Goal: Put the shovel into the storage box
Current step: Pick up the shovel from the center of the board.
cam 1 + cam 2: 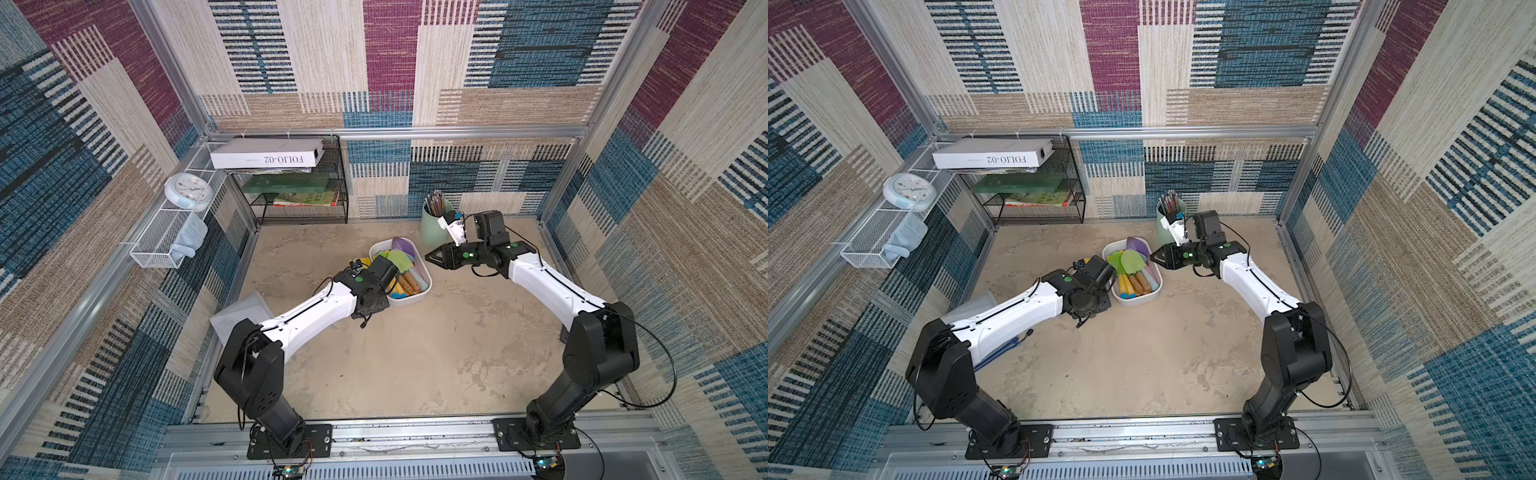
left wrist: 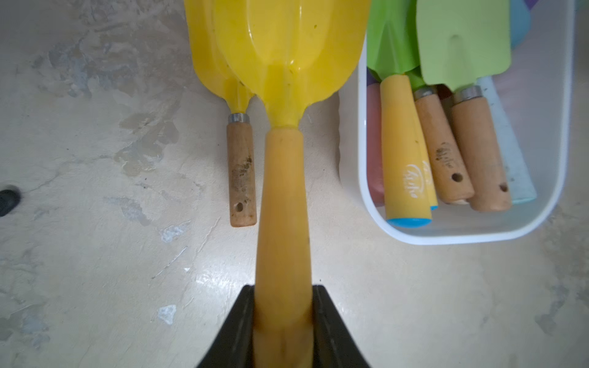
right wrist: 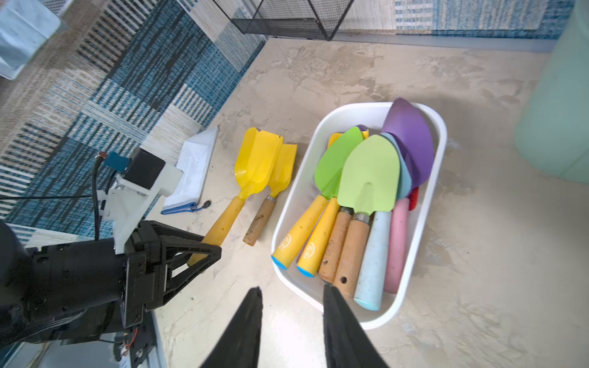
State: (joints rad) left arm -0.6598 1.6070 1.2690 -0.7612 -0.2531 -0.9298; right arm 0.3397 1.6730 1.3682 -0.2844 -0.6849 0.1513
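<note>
The storage box [image 3: 441, 159] is a white tub on the table, seen in both top views [image 1: 409, 301] [image 1: 1136, 301]. It holds several shovels with green, purple and other blades. My left gripper [image 2: 283, 306] is shut on the yellow handle of a yellow shovel [image 2: 280, 47] just outside the box's left wall [image 2: 363, 178]. In the right wrist view this shovel [image 3: 256, 159] overlaps a second yellow shovel [image 3: 259, 220] with a wooden handle that lies on the table. My right gripper [image 3: 292, 288] is open and holds nothing; it hovers by the box's right side [image 1: 430, 257].
A mint-green pencil cup [image 1: 434, 224] stands behind my right gripper. A black wire shelf [image 1: 299, 195] with books is at the back left. A white mesh basket [image 1: 166, 237] hangs on the left wall. A white zip pouch [image 3: 194, 165] lies by the left wall.
</note>
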